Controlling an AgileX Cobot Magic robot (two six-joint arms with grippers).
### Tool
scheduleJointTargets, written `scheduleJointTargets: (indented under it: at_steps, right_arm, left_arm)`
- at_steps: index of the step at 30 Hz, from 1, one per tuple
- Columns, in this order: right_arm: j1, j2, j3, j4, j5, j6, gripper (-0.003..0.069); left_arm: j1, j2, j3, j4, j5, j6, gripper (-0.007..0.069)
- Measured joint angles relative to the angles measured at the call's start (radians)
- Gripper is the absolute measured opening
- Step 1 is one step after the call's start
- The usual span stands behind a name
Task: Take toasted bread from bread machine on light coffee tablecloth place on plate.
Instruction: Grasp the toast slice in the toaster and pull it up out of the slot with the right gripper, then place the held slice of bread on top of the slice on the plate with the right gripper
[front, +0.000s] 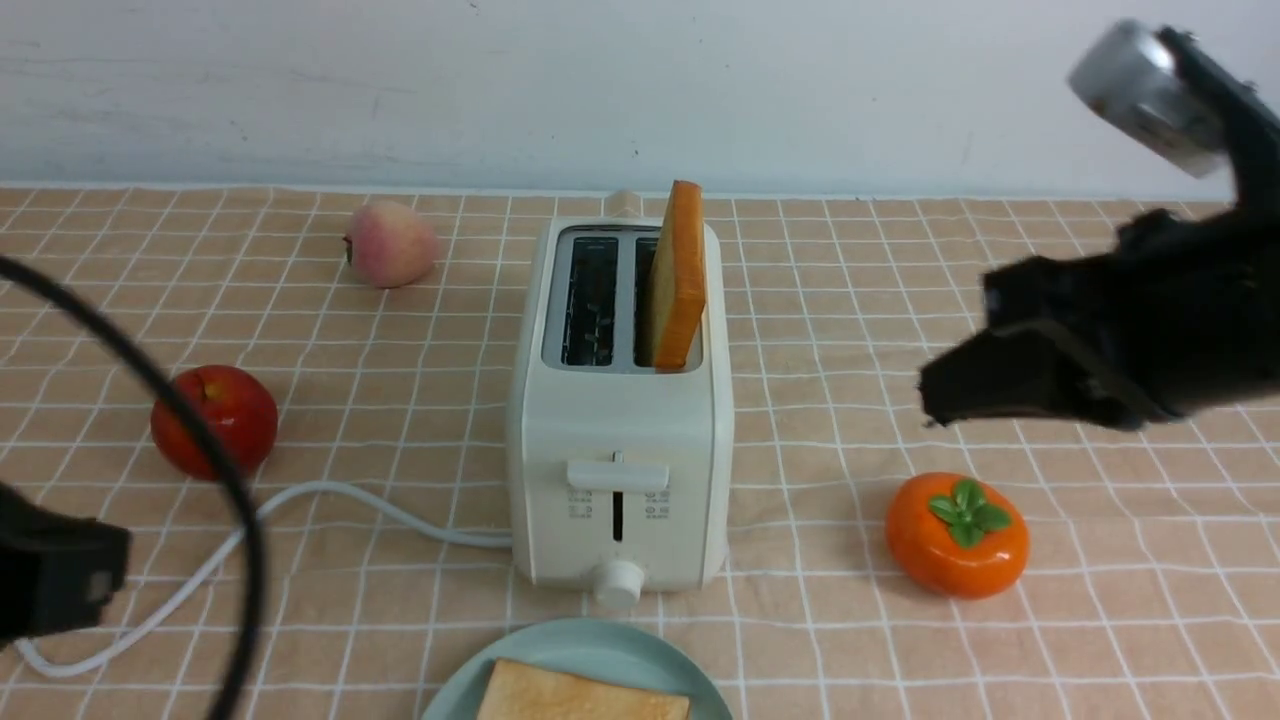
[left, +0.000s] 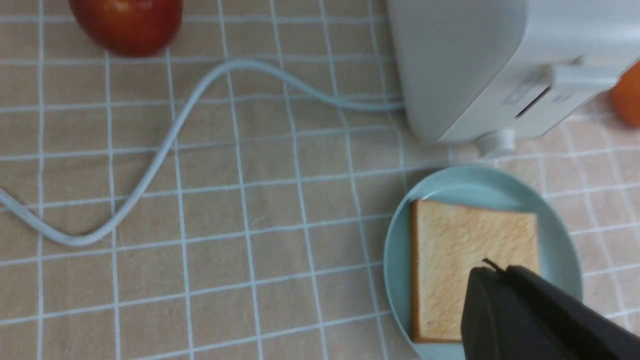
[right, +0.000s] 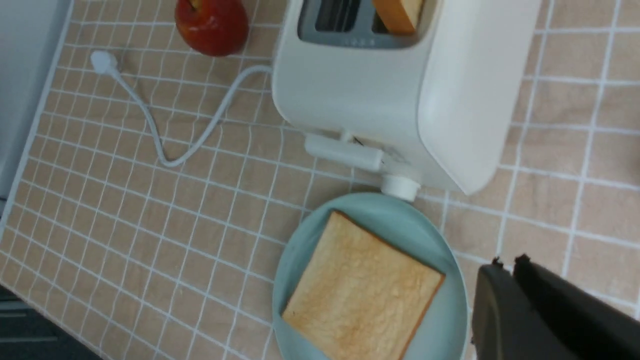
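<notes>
One golden-crusted slice (front: 679, 285) is poking upright out of the right-hand slot of the cream-white toaster (front: 620, 430), its pale-faced twin (right: 362, 287) lying flat inside the rim of the mint-blue plate (right: 372, 200), all sitting on the white-gridded tan tablecloth (front: 420, 400)!

Bright diffuse light, soft shadows, sharp centre, blurred dark arms close to camera

You see a smooth toaster (front: 620, 420) in satin white plastic, its slots edged with greyish metal. Your tablecloth (front: 400, 590) looks matt and faintly creased. The plate (right: 300, 250) is smooth with a soft sheen; the toast (right: 362, 285) looks dry and slightly rough. Your red apple (front: 215, 420) and orange persimmon (front: 957, 535) shine glossily.
</notes>
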Motion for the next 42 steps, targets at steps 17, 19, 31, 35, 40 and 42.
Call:
scheduleJointTargets:
  at_steps: [17,19,31,35,40,42]
  right_arm:
    - [0.049,0.538,-0.446,-0.051,-0.089,0.056,0.0622]
    - [0.049,0.576,-0.469,-0.051,-0.087,0.048,0.0596]
    - [0.05,0.481,-0.63,-0.133,-0.002,-0.091,0.0095]
    - [0.05,0.384,-0.655,-0.172,0.059,-0.093,0.0095]
    - [0.05,0.234,-0.664,-0.18,0.309,-0.134,0.0095]
    - [0.05,0.215,-0.663,-0.164,0.396,-0.145,0.0095]
  left_arm:
    - [0.0,-0.417,0.0,0.003,0.223,-0.075,-0.0014]
    - [0.0,-0.417,0.0,0.004,0.248,-0.082,-0.0014]
    - [0.0,-0.417,0.0,0.028,0.282,-0.09,-0.0014]
    - [0.0,-0.417,0.0,0.04,0.275,-0.09,-0.0014]
    - [0.0,-0.417,0.0,0.071,0.265,-0.09,-0.0014]
    - [0.0,-0.417,0.0,0.086,0.251,-0.09,-0.0014]
